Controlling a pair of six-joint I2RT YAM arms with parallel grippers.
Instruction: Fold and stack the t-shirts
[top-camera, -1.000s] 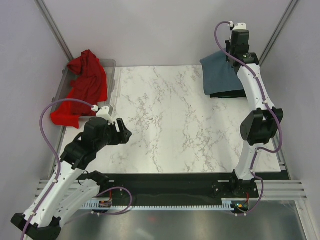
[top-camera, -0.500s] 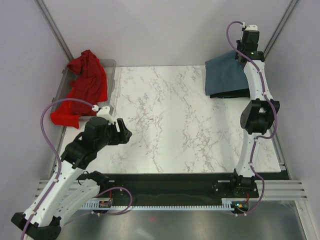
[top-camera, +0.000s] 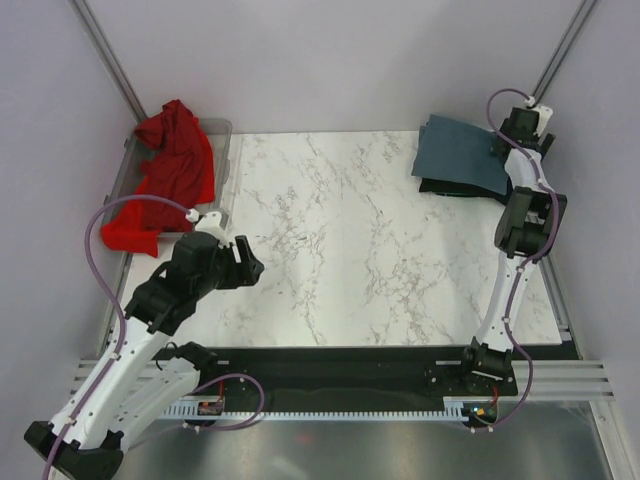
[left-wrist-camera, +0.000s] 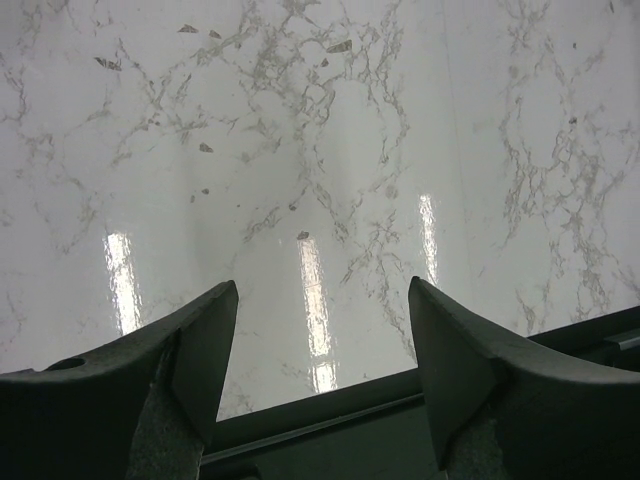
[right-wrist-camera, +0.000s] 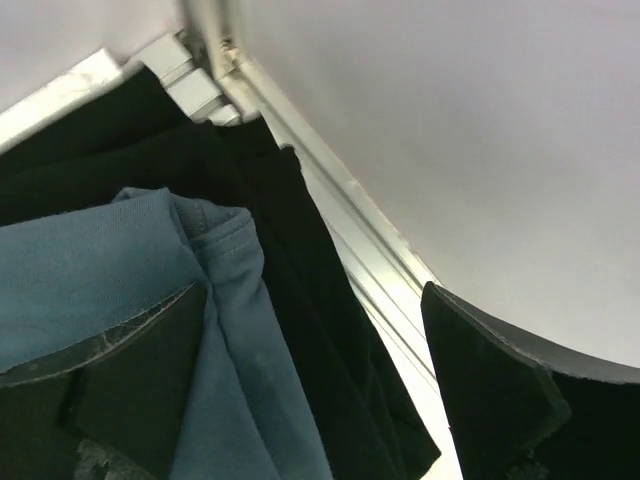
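"At the far right corner, what is seen?"

"The blue shirt (top-camera: 455, 150) is laid folded on the black shirt (top-camera: 450, 187), whose edge is shown beneath it. The right gripper (right-wrist-camera: 315, 290) is held just above both, jaws spread. Black cloth is seen between the fingers, but nothing is pinched. Whether the cloth is touched cannot be told."

"And on the left?"

"The red shirt (top-camera: 170, 170) is heaped unfolded in the bin (top-camera: 225, 128), with part spilled over its near end. The left gripper (left-wrist-camera: 320, 290) is held well above the table (left-wrist-camera: 300, 120), near the front edge. Its jaws are spread wide and nothing is held — all three shirts are well apart from it."
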